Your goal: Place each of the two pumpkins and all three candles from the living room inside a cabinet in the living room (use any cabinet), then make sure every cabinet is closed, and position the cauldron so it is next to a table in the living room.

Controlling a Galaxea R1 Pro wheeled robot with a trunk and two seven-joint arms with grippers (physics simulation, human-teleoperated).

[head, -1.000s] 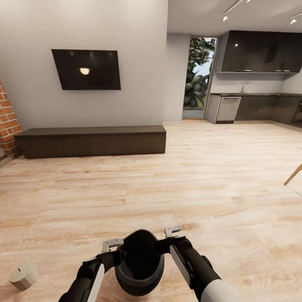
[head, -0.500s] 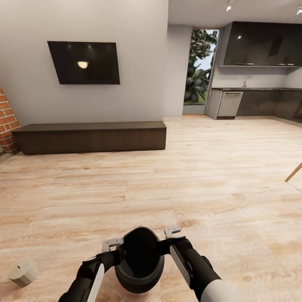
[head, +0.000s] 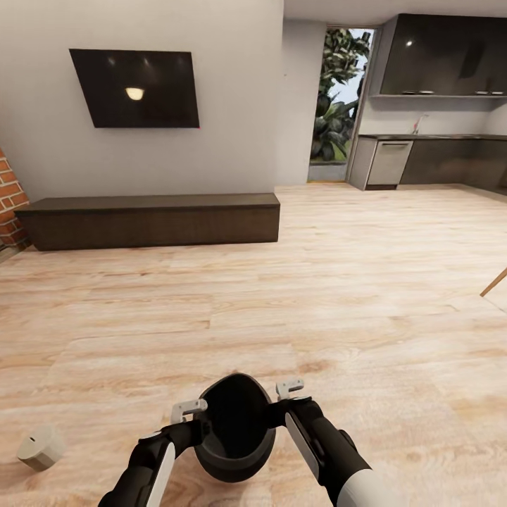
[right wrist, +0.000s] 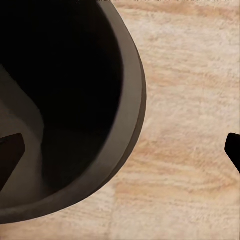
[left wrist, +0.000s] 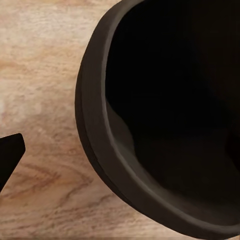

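A black cauldron (head: pixel 234 429) hangs low in front of me between my two arms, over the wood floor. My left gripper (head: pixel 189 408) is at its left rim and my right gripper (head: pixel 289 388) at its right rim. In the right wrist view the cauldron (right wrist: pixel 65 110) has its rim between two widely spread fingers (right wrist: pixel 11 156), so that gripper is open. In the left wrist view the cauldron (left wrist: pixel 165 120) lies beside one dark finger (left wrist: pixel 10 156) at the frame's edge. A grey-tan candle (head: pixel 40 446) lies on the floor at my left. The long dark-brown cabinet (head: pixel 151 220) stands shut against the far wall.
A black TV (head: pixel 134 88) hangs above the cabinet and a brick pillar (head: pixel 8 208) stands at its left end. The kitchen (head: pixel 436 141) with dark cupboards lies far right. A slanted wooden leg (head: pixel 495 282) juts in at the right edge.
The whole view has shifted: cabinet and TV look nearer and the ceiling lights have dropped out of sight. The cauldron stays between my grippers, slightly higher in the picture.
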